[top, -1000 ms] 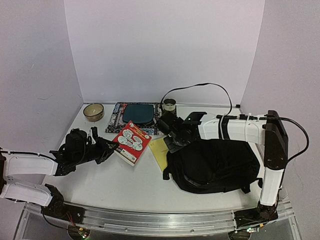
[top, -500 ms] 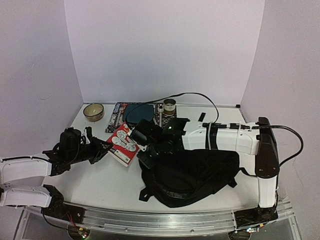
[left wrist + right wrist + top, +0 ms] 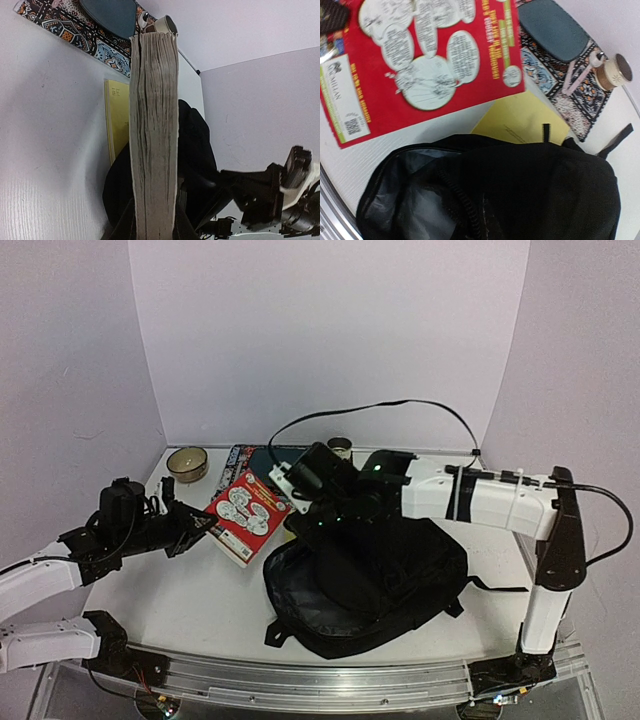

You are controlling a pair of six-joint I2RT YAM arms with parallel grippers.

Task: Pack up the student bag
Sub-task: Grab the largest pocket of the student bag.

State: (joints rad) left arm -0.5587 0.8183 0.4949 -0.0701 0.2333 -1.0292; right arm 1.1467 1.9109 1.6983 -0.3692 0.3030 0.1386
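The student bag [image 3: 375, 580], a big black backpack, lies at centre right with its main zipper open and its grey lining showing toward the left [image 3: 410, 200]. My right gripper [image 3: 318, 512] is shut on the bag's upper edge and holds the opening up; its fingers are hidden by fabric in the right wrist view. My left gripper [image 3: 190, 530] is shut on a thick red book [image 3: 245, 515] and holds it tilted above the table, left of the bag's mouth. The left wrist view shows the book's page edge [image 3: 152, 125] between the fingers, with the bag [image 3: 197, 145] behind it.
A yellow notebook [image 3: 525, 120] lies partly under the bag's far edge. A teal pad [image 3: 552, 27] sits on a patterned mat [image 3: 570, 97] at the back, with a small cup [image 3: 340, 447] beside it. A bowl [image 3: 187, 462] stands at the back left. A black cable [image 3: 400, 405] arcs overhead.
My right gripper has dragged the bag to the left and raised its open top. My left gripper has lifted the red book off the table and tilted it.
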